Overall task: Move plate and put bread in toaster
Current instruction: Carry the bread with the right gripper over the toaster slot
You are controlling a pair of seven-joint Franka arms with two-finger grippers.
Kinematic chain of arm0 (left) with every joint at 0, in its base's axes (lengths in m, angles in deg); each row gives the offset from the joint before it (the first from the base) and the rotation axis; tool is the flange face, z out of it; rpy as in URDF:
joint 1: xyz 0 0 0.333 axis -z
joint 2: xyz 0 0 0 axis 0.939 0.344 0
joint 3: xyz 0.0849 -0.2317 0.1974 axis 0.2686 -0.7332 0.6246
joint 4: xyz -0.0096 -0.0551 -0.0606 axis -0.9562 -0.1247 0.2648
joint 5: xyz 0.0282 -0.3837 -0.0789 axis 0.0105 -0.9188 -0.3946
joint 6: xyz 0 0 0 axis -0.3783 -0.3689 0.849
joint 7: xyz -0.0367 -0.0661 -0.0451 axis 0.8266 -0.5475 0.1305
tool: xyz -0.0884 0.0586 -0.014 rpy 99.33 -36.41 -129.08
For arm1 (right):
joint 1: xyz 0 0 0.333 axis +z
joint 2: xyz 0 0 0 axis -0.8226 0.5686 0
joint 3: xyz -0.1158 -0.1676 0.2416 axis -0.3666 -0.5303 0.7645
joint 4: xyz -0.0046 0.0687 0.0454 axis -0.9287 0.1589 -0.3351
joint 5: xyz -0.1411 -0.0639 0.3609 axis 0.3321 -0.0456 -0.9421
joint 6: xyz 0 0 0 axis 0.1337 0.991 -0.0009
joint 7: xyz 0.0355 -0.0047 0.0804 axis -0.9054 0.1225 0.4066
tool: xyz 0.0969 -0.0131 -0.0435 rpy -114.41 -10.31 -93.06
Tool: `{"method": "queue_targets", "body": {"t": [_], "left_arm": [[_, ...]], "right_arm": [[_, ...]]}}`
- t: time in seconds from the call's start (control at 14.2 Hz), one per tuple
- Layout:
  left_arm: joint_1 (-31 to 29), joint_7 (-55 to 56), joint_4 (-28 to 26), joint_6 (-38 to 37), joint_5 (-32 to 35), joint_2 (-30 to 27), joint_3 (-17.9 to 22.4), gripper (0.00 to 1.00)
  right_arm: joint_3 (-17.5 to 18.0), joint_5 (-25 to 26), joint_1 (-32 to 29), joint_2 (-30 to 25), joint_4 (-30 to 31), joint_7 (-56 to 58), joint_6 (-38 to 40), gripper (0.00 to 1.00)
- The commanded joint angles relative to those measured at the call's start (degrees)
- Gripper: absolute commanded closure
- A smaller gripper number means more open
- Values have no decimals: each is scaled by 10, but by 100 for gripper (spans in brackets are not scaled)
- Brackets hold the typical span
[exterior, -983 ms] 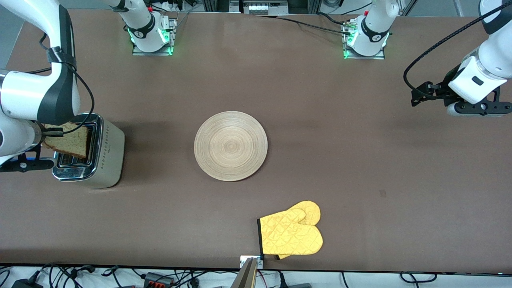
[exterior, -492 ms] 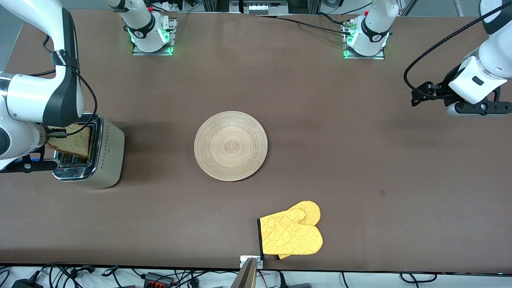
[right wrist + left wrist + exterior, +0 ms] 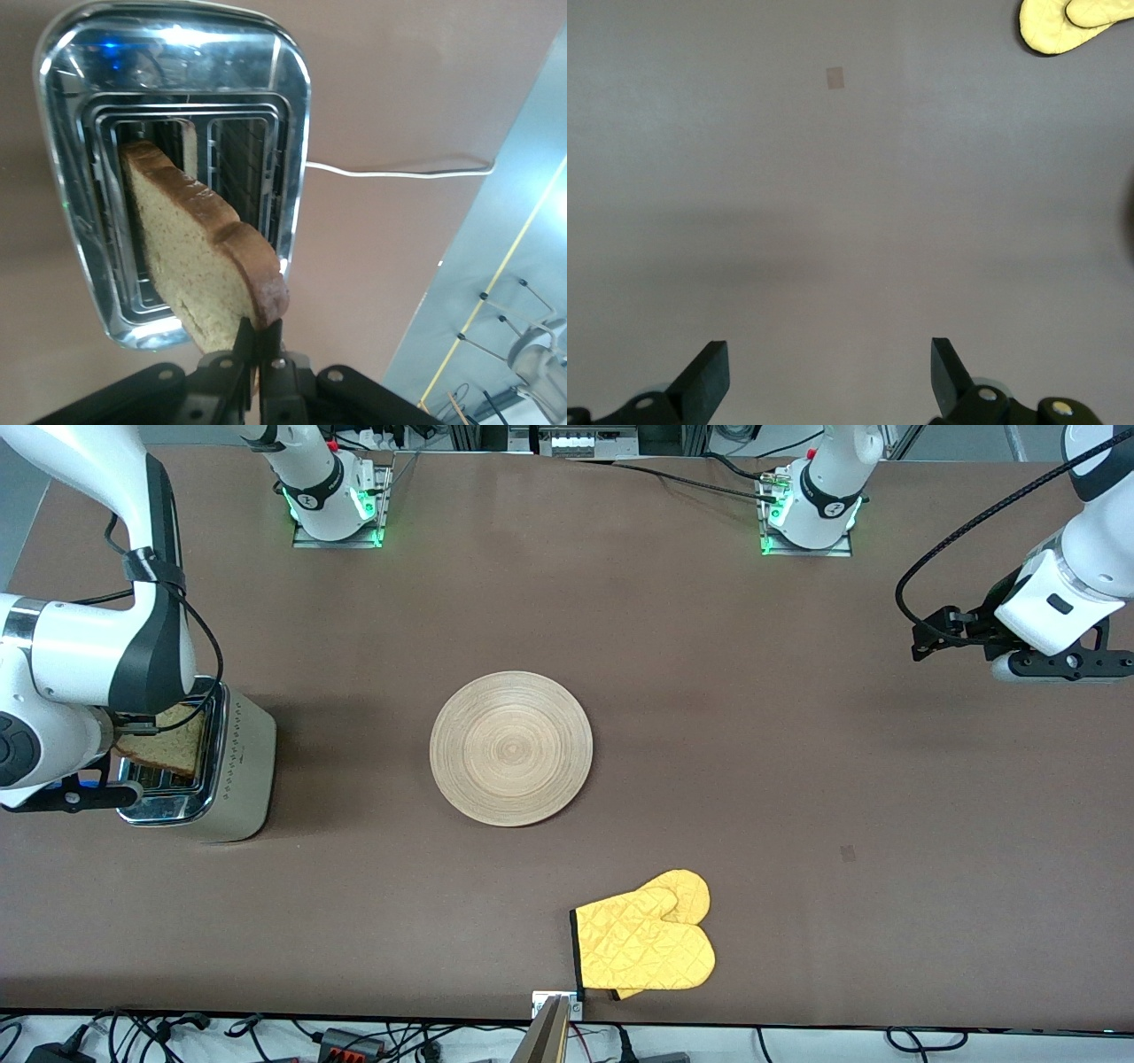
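The toaster [image 3: 232, 766] stands at the right arm's end of the table, its chrome top [image 3: 75, 186] close up in the right wrist view. My right gripper [image 3: 133, 729] is shut on the bread [image 3: 168, 746] and holds it by one crust edge over the toaster. In the right wrist view the bread [image 3: 190, 266] hangs tilted with its lower end in one slot. The round wooden plate [image 3: 511, 747] lies flat at the table's middle. My left gripper [image 3: 828, 372] is open and empty, waiting above bare table at the left arm's end.
A yellow oven mitt [image 3: 645, 943] lies near the table's front edge, nearer to the front camera than the plate; it also shows in the left wrist view [image 3: 1067, 22]. The toaster's white cord [image 3: 399, 170] runs off across the table.
My right gripper has moved down over the toaster with the bread, and the slice now sits lower into the slot. The left arm has not moved.
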Motion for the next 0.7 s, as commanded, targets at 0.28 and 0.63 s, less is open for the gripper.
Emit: {"method": "queue_targets", "body": {"t": [0.28,0.63], "left_arm": [[-2,-9,5,-8,-2,-6,-3,0],[-3,-9,6,-6,-2,-4,-2,0]], "right_arm": [[0,-19,3,11,2,-9,-18,0],[-4,-81,6,-27,-16,-8,-12,0]]}}
